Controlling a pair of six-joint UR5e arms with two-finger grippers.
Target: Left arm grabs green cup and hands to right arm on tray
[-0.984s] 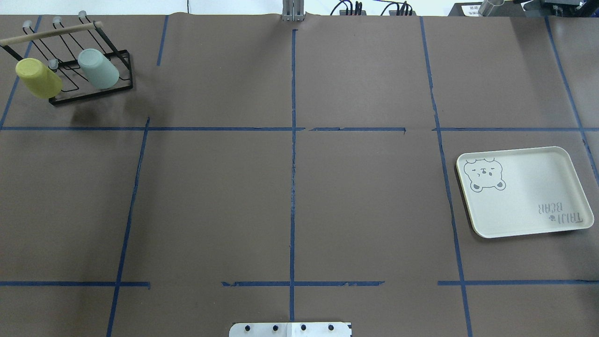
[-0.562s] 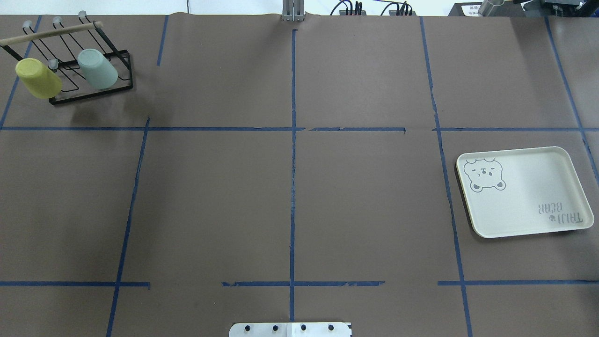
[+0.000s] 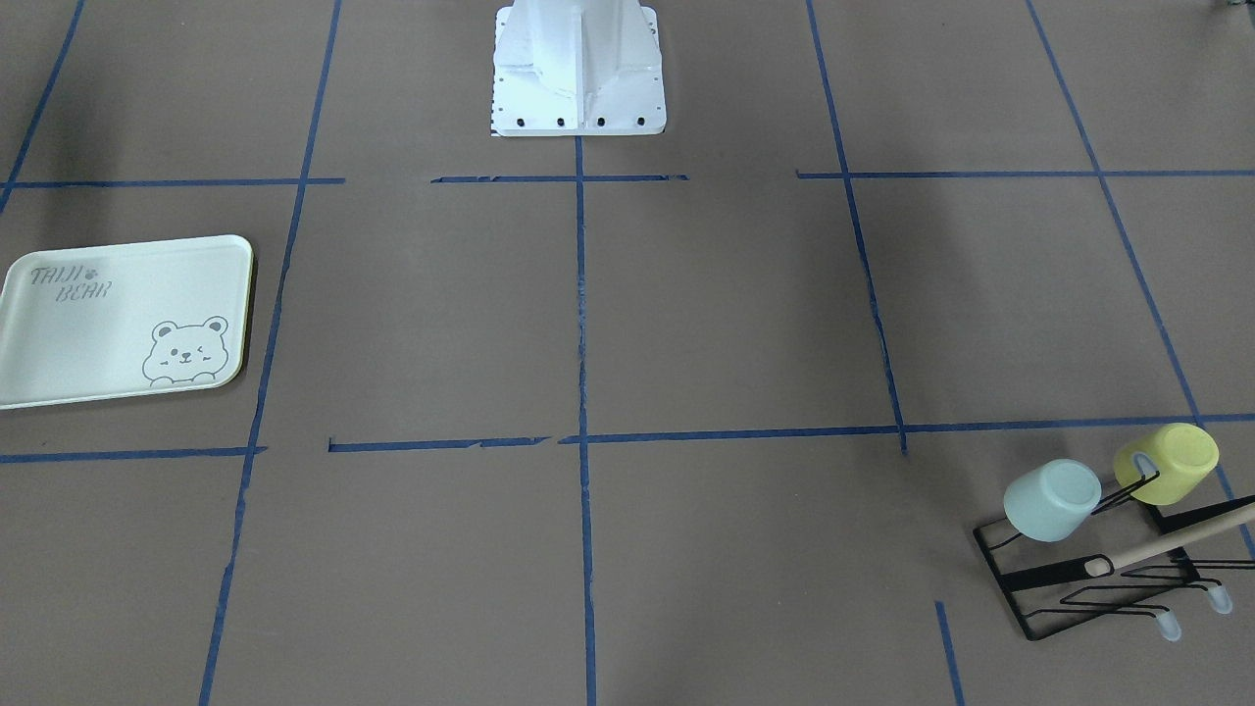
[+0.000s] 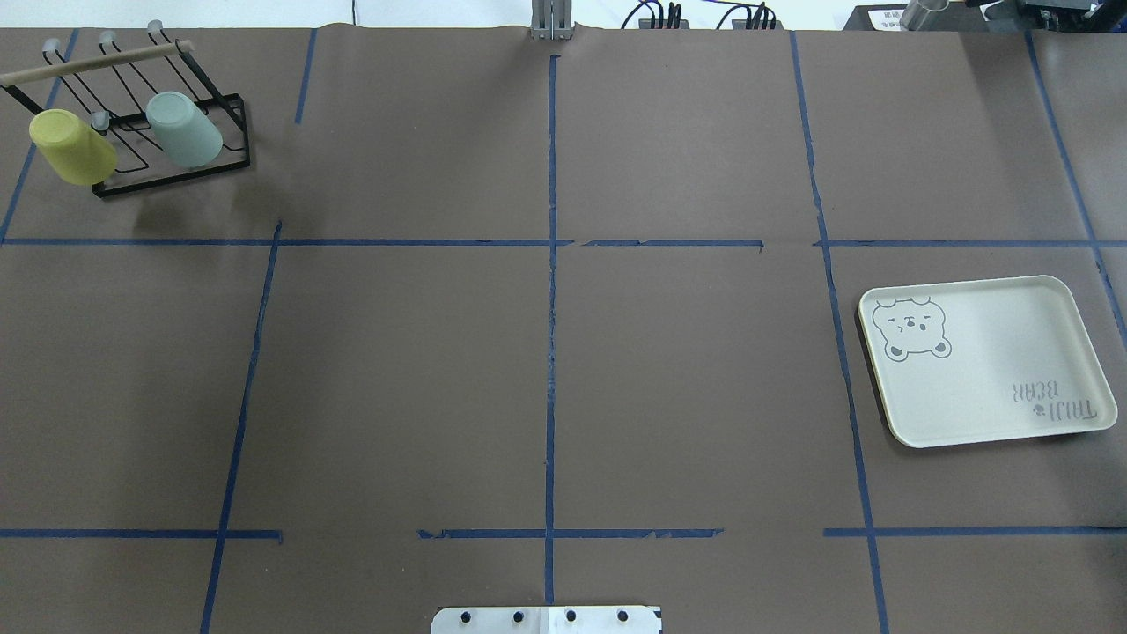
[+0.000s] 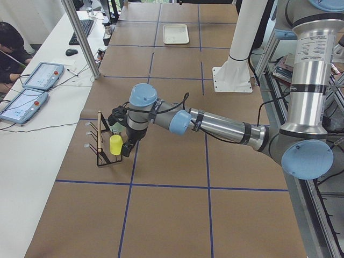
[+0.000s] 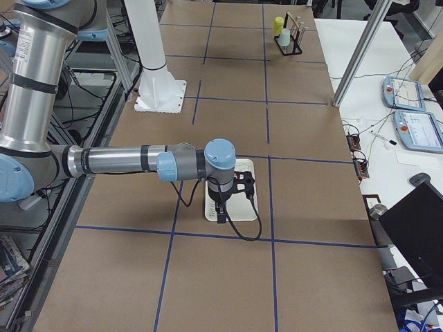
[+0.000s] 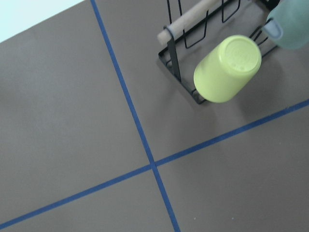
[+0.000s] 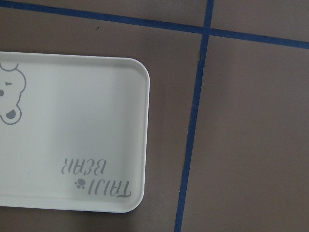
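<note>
Rack and cups: a black wire drying rack with a pale wooden bar (image 4: 176,175) stands at the far left corner of the brown paper-covered tabletop (image 4: 396,370), which is gridded with blue tape. It carries two cups, each slid mouth-first over a slanted prong with the base pointing up and outward, so neither interior shows. The small pale mint-green plastic tumbler, the green cup (image 4: 183,129), sits on the prong nearer the tabletop's middle. The yellow plastic cup of like size (image 4: 72,147) is on the outer prong. The two are near each other but not touching.

Tray: the flat pale cream-green rectangular tray with rounded corners (image 4: 986,370) lies flat at the right side of the tabletop, well apart from the rack. A grey winking bear is printed in one corner and "TAIJI BEAR" lettering in the opposite one.

Left tool (image 5: 122,133): seen only in the exterior left view, hanging over the rack just beside the yellow cup. The green cup is partly hidden behind it there. The left wrist view looks down on the yellow cup's base, with the green cup cut off at the upper right edge. Its fingers are apart, and it touches no cup.

Right tool (image 6: 228,197): seen only in the exterior right view, hanging above the tray. Finger state: open.
</note>
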